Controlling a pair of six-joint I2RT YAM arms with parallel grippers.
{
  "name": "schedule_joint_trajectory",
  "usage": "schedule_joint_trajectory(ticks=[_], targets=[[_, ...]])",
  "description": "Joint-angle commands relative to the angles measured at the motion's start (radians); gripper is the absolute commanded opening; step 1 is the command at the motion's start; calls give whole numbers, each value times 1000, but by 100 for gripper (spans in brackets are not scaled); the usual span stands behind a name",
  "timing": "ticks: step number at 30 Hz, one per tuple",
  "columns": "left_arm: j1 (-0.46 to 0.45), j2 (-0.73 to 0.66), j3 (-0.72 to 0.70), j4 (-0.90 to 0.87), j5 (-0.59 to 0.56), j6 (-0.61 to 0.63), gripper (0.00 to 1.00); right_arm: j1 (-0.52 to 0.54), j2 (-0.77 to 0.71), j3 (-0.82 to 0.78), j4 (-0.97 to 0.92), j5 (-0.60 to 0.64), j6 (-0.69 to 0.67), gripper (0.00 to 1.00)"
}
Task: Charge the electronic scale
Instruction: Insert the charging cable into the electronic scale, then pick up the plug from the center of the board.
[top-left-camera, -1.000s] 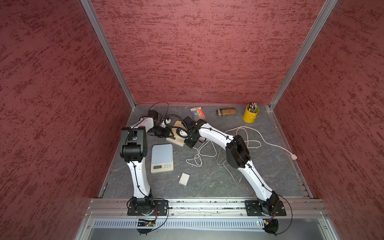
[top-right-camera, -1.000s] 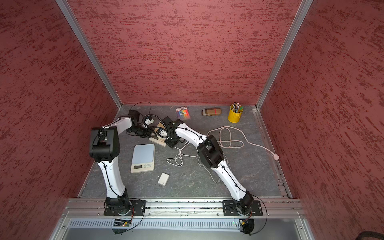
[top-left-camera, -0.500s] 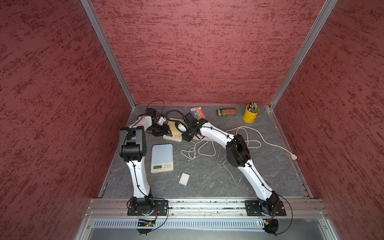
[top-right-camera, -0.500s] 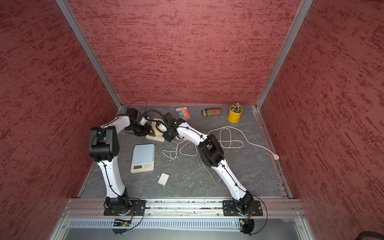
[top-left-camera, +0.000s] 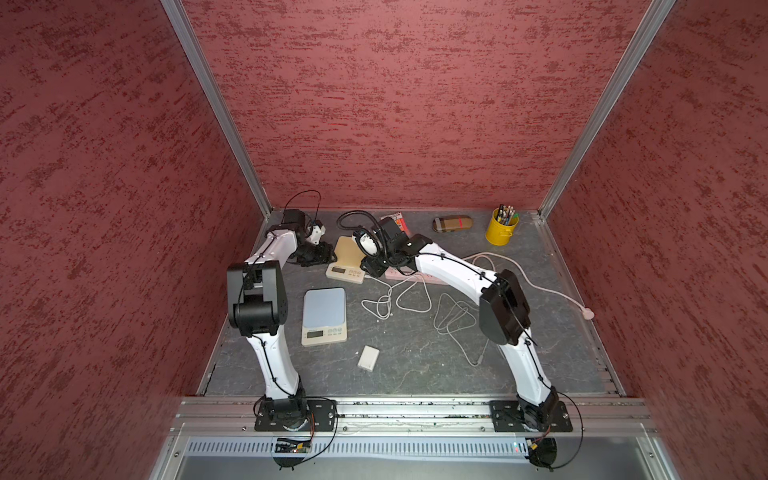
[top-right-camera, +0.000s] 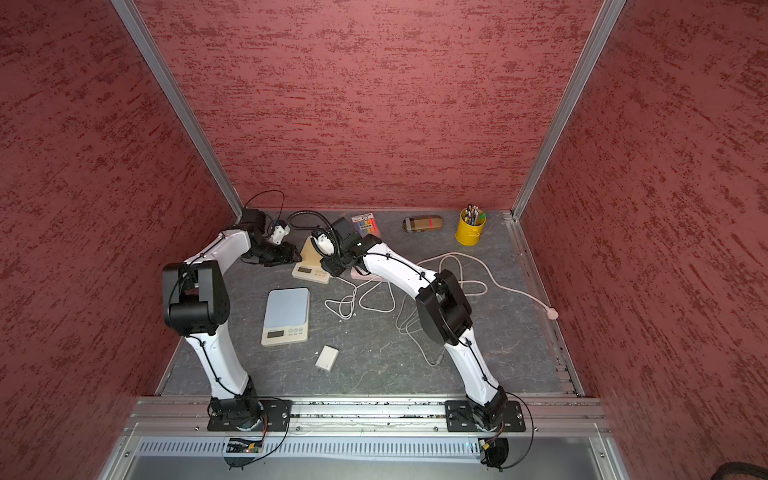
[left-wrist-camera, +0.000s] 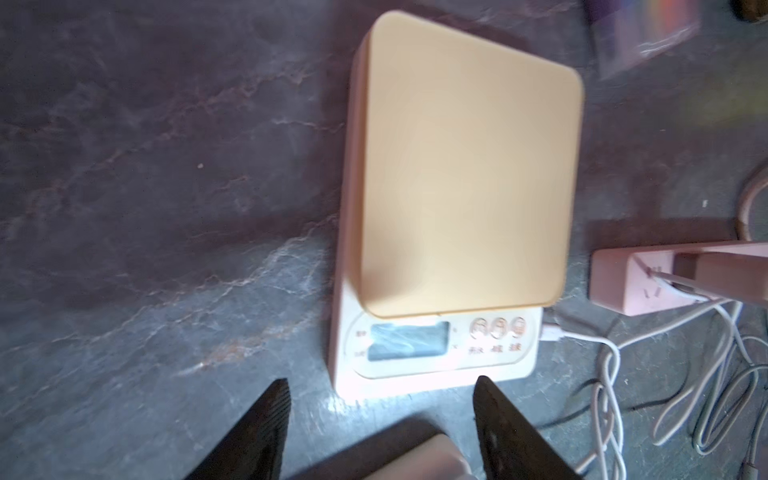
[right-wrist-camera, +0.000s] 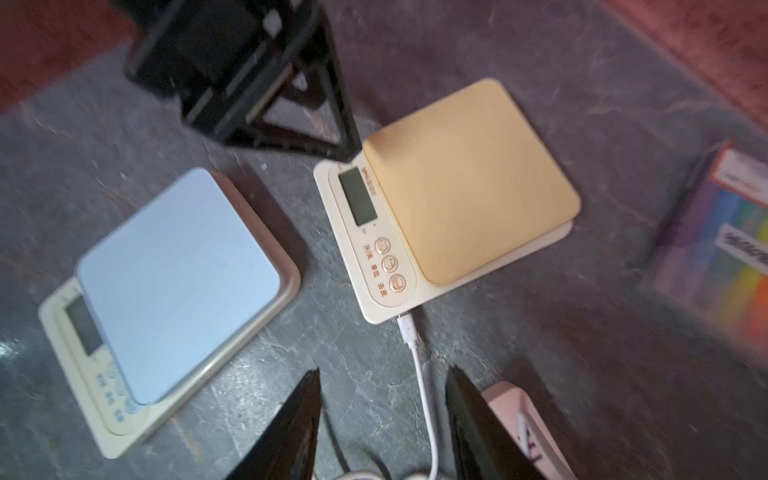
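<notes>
Two scales: blue scale (top-left-camera: 323, 309), tan scale (top-left-camera: 348, 251); power strip (left-wrist-camera: 631, 286) one; white cables (right-wrist-camera: 422, 386) maybe two

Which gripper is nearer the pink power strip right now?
Right. The right gripper hangs just beside the power strip, one finger almost over its end. The left gripper is on the far side of the orange scale from the strip.

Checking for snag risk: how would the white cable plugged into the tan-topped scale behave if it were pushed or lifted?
Probably floppy: the white cable lies in loose loops on the table. Likely light, so it would slide rather than resist. A hard tug might drag the tan-topped scale or unseat the plug.
</notes>
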Motion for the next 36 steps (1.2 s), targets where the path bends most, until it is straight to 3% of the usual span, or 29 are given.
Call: schedule_joint_trajectory(ticks=[1,7,11,15,18,22,29,36], targets=[[-67,-122,-76,2,-19,-27,71,1,-140,-115,110,86,146,53],[-203,-302,-241,-145,-88,-205,71,-1,-341,-425,193,204,332,54],[-397,-438,-383,-198,-150,-291,72,-1,-440,-608,278,205,422,54],[-608,-573,-493,-210,-224,-486,72,-1,-528,-731,323,215,470,54],[-750,-588,-532,-208,-276,-608,73,-1,-583,-797,336,219,476,55],[-861,-556,-639,-180,-356,-763,76,-2,-634,-859,343,224,474,55],[-919,-541,-749,-70,-352,-820,76,-3,-652,-936,380,207,467,56],[-952,-459,-762,31,-323,-773,70,-4,-632,-945,418,197,488,56]])
